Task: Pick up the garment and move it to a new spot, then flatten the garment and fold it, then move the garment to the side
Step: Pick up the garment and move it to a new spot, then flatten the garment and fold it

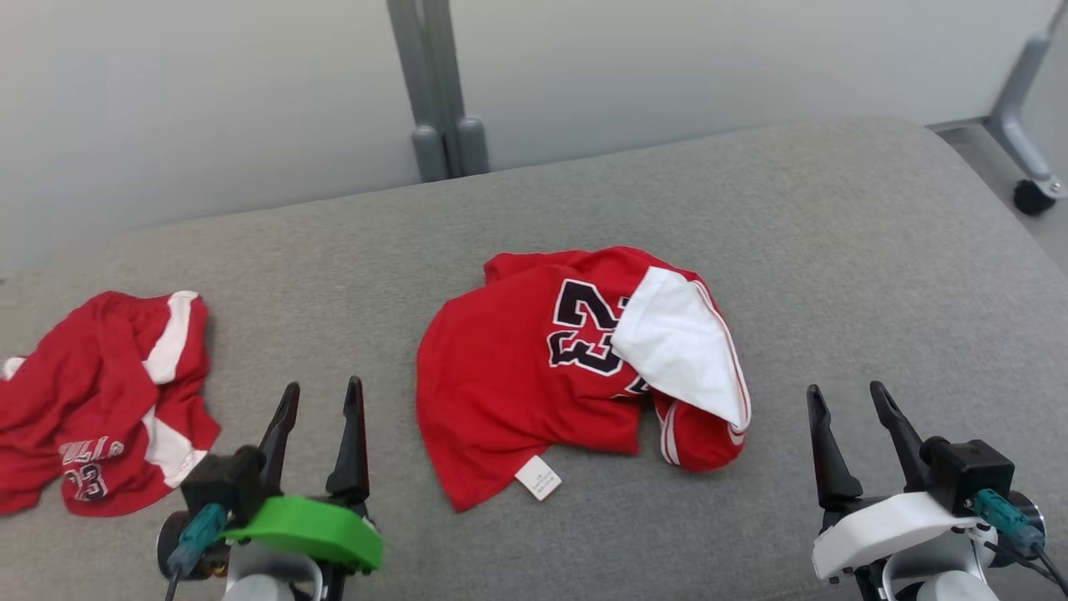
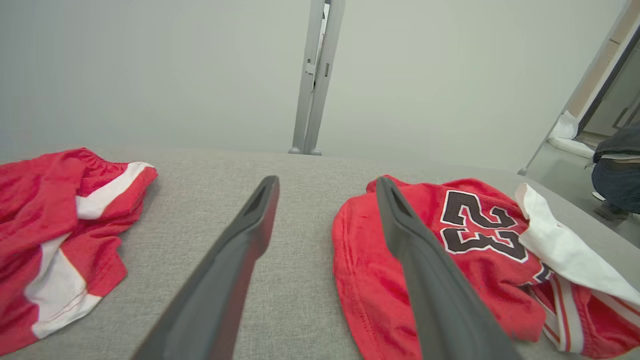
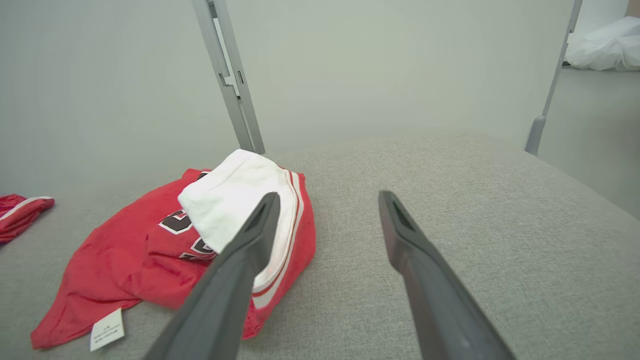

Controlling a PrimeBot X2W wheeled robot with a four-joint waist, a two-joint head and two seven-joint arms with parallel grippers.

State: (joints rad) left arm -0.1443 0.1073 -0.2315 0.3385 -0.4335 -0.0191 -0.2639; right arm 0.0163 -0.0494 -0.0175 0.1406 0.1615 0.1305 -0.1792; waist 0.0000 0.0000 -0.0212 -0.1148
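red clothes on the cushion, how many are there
2. A red jersey numbered 23 lies in the middle of the cushion; red shorts lie at its left end, partly cut off by the head view's edge. Others could be out of frame.

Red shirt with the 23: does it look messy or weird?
Yes. The red shirt lies crumpled on the grey cushion. One part is flipped over, showing its white inside and hiding part of the number. A white tag sticks out at its near edge.
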